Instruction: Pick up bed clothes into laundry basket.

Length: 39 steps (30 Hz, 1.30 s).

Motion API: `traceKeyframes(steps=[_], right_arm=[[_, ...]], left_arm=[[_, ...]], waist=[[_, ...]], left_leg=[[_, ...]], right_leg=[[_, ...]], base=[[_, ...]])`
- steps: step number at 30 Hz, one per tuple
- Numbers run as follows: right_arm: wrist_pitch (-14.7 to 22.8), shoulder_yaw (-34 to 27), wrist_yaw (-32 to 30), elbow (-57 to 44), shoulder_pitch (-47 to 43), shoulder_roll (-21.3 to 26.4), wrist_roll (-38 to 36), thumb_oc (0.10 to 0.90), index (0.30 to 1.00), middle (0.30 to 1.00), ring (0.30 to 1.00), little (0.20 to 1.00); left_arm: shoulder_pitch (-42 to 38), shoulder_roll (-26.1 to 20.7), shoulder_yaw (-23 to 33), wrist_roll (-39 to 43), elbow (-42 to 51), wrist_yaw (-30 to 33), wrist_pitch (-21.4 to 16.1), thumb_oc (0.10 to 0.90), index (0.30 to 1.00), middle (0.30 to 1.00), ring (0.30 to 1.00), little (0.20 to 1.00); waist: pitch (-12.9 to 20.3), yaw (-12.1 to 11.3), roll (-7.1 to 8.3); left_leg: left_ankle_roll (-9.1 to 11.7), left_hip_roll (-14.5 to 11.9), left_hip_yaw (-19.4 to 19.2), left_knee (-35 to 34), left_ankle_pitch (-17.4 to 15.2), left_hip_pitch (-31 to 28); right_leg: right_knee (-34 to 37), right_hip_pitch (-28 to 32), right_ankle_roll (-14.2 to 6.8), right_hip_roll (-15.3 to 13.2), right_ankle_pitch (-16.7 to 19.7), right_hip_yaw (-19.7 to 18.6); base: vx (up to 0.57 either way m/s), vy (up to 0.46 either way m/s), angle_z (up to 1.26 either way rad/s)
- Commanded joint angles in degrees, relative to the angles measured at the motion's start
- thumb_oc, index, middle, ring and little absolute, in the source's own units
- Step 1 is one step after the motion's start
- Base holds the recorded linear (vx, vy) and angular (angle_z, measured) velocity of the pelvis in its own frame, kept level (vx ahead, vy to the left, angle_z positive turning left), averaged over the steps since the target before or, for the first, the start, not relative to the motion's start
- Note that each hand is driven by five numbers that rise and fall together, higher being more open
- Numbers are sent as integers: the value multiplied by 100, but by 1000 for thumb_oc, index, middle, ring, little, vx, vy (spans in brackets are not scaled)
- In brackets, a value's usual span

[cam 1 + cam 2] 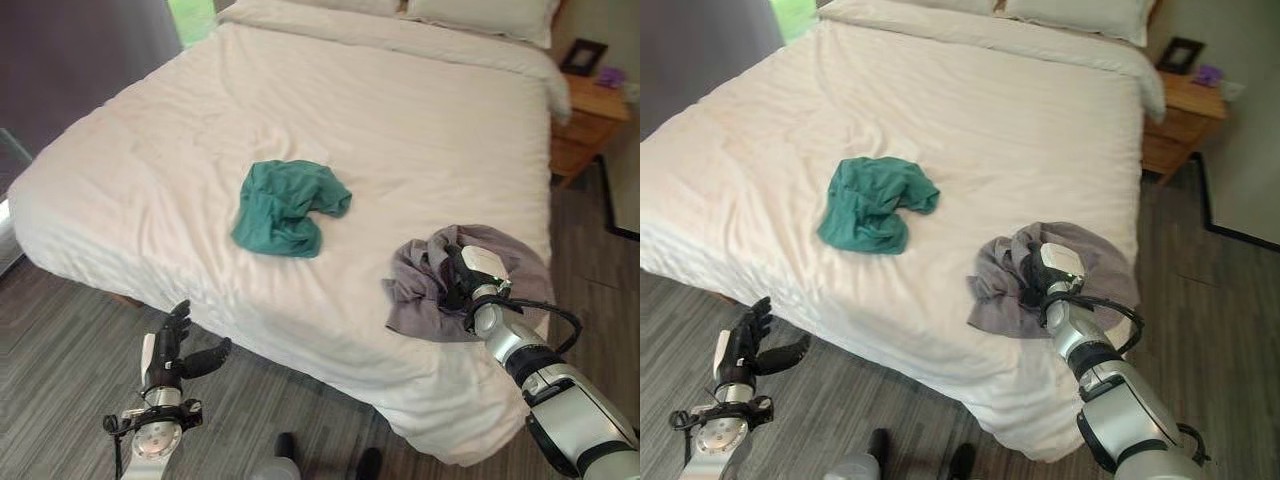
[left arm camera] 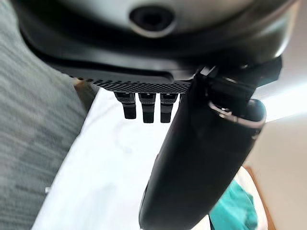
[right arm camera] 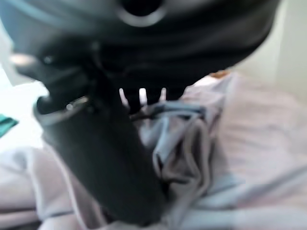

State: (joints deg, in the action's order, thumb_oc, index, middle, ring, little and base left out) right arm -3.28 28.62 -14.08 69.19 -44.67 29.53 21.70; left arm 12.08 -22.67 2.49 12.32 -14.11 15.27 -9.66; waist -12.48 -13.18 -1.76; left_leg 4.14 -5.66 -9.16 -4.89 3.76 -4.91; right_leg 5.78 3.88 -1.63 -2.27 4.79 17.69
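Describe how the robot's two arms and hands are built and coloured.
Both arms are silver-grey metal segments with dark joint rings. The left hand is dark, with a white cover along one side. The right hand is dark too, topped by a white block at the wrist. The wrist views show textured black palms and glossy black thumbs.

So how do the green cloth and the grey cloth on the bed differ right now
The green cloth lies near the middle of the bed, untouched; the grey cloth sits by the bed's near edge with the right hand in its folds. The green cloth is the smaller heap; the grey cloth spreads wider. The left hand hangs open below the bed edge, nearer the green cloth, touching neither. Both cloths are crumpled.
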Motion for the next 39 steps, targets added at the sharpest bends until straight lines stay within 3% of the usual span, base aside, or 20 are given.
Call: traceKeyframes(steps=[1, 4, 7, 11, 16, 20, 21, 22, 23, 24, 27, 28, 29, 30, 31, 33, 34, 35, 37, 39], right_arm=[[-34, 26, 84, 440, -553, -9, -269, 400, 300, 300, 300, 300], [-23, -109, 98, 401, -489, 24, -410, 400, 300, 300, 300, 300], [166, -367, -186, -1448, -309, 562, -831, 400, 300, 300, 300, 300], [300, -1083, -480, -4420, 227, 1617, -547, 400, 300, 300, 300, 300], [251, -2214, -778, -6182, 519, 2754, -241, 400, 300, 300, 300, 300], [306, -2631, -863, -6929, 661, 3335, -99, 400, 300, 300, 300, 300], [300, -2690, -856, -6955, 711, 3342, -96, 400, 300, 300, 300, 300], [380, -3065, -978, -7246, 1018, 3487, -37, 400, 300, 300, 300, 300], [377, -3132, -971, -7278, 1084, 3483, -32, 400, 300, 300, 300, 300], [402, -3717, -1078, -7493, 1631, 3620, 19, 400, 300, 300, 300, 300], [455, -4643, -1211, -7558, 2654, 3660, -60, 400, 300, 300, 300, 300], [461, -4729, -1208, -7588, 2743, 3650, -65, 400, 300, 300, 300, 300], [456, -5259, -1297, -7401, 3438, 3635, -141, 400, 300, 300, 300, 300], [467, -5336, -1299, -7415, 3514, 3623, -149, 400, 300, 300, 300, 300], [442, -5871, -1338, -7237, 4252, 3546, -176, 400, 300, 300, 300, 300], [384, -6220, -1329, -6788, 4951, 3417, -196, 400, 300, 300, 300, 300], [401, -6330, -1330, -6800, 5057, 3395, -208, 400, 300, 300, 300, 300], [337, -6575, -1326, -6126, 5711, 3198, -343, 400, 300, 300, 300, 300], [307, -6680, -1297, -5899, 6014, 3013, -376, 400, 300, 300, 300, 300], [140, -6422, -1241, -4320, 6367, 2756, -490, 400, 300, 300, 300, 300]], left_arm=[[-467, -795, 104, -74, 364, -21, -579, 800, 900, 900, 900, 900], [-530, -957, 269, -166, 374, 25, -582, 800, 900, 900, 900, 900], [-895, -1632, 878, -588, 442, 458, -569, 800, 900, 900, 900, 900], [-1494, -2200, 1320, -1405, 607, 992, -283, 800, 900, 900, 900, 900], [-2640, -2192, 756, -1896, 392, 1203, 215, 800, 900, 900, 900, 900], [-3220, -2177, 111, -2634, -350, 1189, 632, 800, 900, 900, 900, 900], [-3267, -2177, 72, -2640, -377, 1200, 625, 800, 900, 900, 900, 900], [-3343, -2185, -45, -3172, -802, 1217, 938, 800, 900, 900, 900, 900], [-3369, -2186, -72, -3180, -809, 1221, 938, 800, 900, 900, 900, 900], [-3250, -2184, -85, -3682, -1144, 1170, 1205, 800, 900, 900, 900, 900], [-3212, -2147, -147, -4108, -1695, 1115, 1477, 800, 900, 900, 900, 900], [-3245, -2146, -186, -4113, -1709, 1121, 1472, 800, 900, 900, 900, 900], [-3333, -2317, -326, -4493, -2264, 1041, 1763, 800, 900, 900, 900, 900], [-3374, -2316, -371, -4500, -2277, 1044, 1763, 800, 900, 900, 900, 900], [-3534, -2497, -647, -4916, -3178, 865, 1997, 800, 900, 900, 900, 900], [-3607, -2682, -925, -5317, -3905, 695, 2084, 800, 900, 900, 900, 900], [-3697, -2668, -1017, -5313, -3949, 705, 2074, 800, 900, 900, 900, 900], [-3804, -2899, -1302, -5649, -4533, 583, 2128, 800, 900, 900, 900, 900], [-3896, -2985, -1461, -5789, -4705, 534, 2119, 800, 900, 900, 900, 900], [-3932, -3461, -1573, -5882, -5030, 526, 2128, 800, 900, 900, 900, 900]], waist=[[220, -156, 69], [240, -161, 14], [280, 24, -38], [371, 445, 11], [604, 983, 154], [712, 1392, 178], [705, 1353, 183], [721, 1615, 167], [718, 1586, 177], [738, 1800, 180], [747, 2016, 219], [750, 1987, 229], [739, 2161, 239], [741, 2129, 251], [732, 2279, 267], [706, 2467, 289], [717, 2404, 298], [665, 2554, 327], [651, 2548, 343], [549, 2629, 397]], left_leg=[[543, -148, 165, -11, 173, 463], [607, -145, 215, -11, 184, 530], [623, -169, 168, -11, 200, 597], [523, -174, -57, -11, 36, 450], [320, -122, -306, -11, -231, 222], [215, -77, -651, -11, -426, -30], [208, -79, -668, -11, -396, -13], [179, -55, -834, -11, -517, -151], [173, -56, -845, -11, -487, -136], [145, -30, -987, -11, -583, -236], [114, -16, -1132, -11, -639, -288], [110, -18, -1134, -11, -606, -268], [102, -3, -1210, -11, -661, -292], [98, -4, -1213, -11, -628, -272], [85, 4, -1307, -11, -651, -271], [71, 23, -1388, -11, -710, -303], [68, 22, -1395, -11, -671, -271], [63, 27, -1482, -11, -714, -288], [49, 37, -1516, -11, -724, -267], [38, 10, -1646, -11, -703, -173]], right_leg=[[-78, 526, -656, -572, -780, 424], [-78, 544, -665, -581, -837, 540], [-78, 521, -715, -606, -832, 568], [-78, 497, -796, -673, -800, 331], [-78, 398, -916, -789, -658, -24], [-78, 314, -991, -827, -510, -390], [-78, 287, -984, -825, -477, -409], [-78, 283, -1037, -845, -450, -545], [-78, 262, -1030, -843, -420, -556], [-78, 249, -1082, -865, -398, -684], [-78, 187, -1126, -886, -341, -801], [-78, 167, -1116, -884, -314, -801], [-78, 134, -1153, -889, -304, -864], [-78, 114, -1143, -888, -276, -865], [-78, 54, -1172, -896, -226, -931], [-78, 26, -1213, -894, -215, -996], [-78, -9, -1200, -893, -184, -1002], [-78, -42, -1240, -885, -161, -1059], [-78, -87, -1250, -878, -138, -1084], [-78, -265, -1273, -829, -42, -1180]], base=[[-1, -15, 45], [29, -5, 35], [0, 34, 25], [16, 88, -7], [44, 113, -26], [56, 123, -57], [75, 135, -68], [31, 96, -71], [106, 180, -68], [28, 101, -71], [35, 86, -59], [38, 81, -55], [-9, 46, -41], [16, 101, -26], [10, 82, -25], [25, 81, -18], [24, 68, -6], [19, 64, -5], [20, 61, -4], [-22, 55, -13]])
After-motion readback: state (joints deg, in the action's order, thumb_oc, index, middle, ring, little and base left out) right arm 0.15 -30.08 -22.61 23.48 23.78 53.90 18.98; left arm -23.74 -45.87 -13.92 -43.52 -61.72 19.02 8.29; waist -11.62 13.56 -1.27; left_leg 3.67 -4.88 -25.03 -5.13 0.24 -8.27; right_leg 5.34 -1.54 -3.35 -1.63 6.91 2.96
